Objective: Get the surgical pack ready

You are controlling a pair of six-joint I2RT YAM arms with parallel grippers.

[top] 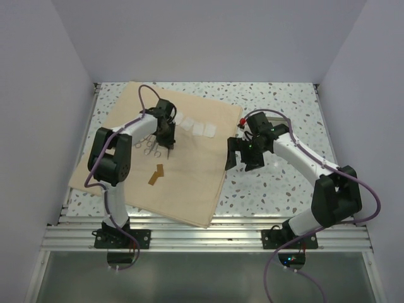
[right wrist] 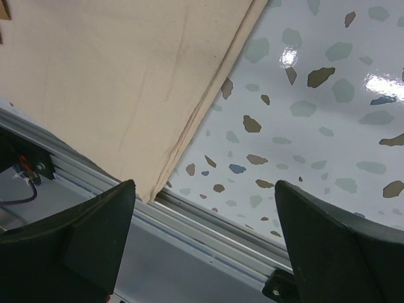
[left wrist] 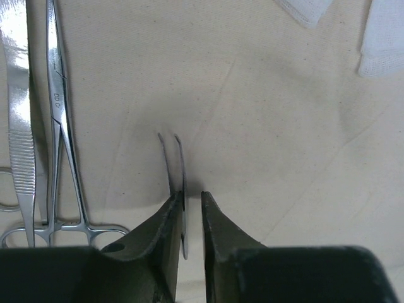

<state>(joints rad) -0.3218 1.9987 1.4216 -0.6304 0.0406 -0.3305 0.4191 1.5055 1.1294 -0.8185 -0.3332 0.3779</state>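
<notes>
The left gripper (left wrist: 192, 197) stood almost pressed together around a thin steel instrument (left wrist: 179, 158) on the fabric sheet (top: 189, 183), centre-left in the top view; whether it really pinched, I could not tell. The right gripper (right wrist: 203, 189) was spread wide above the sheet's edge.

From my left gripper (left wrist: 191, 197), instruments (left wrist: 20, 145) block 9 o'clock and gauze squares (left wrist: 379, 44) 1 o'clock; bare fabric sheet (left wrist: 303, 158) at 3 o'clock gives passage.

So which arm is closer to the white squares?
Left. The left end effector is over the cloth beside the gauze squares; the right end effector is past the cloth's edge.
</notes>
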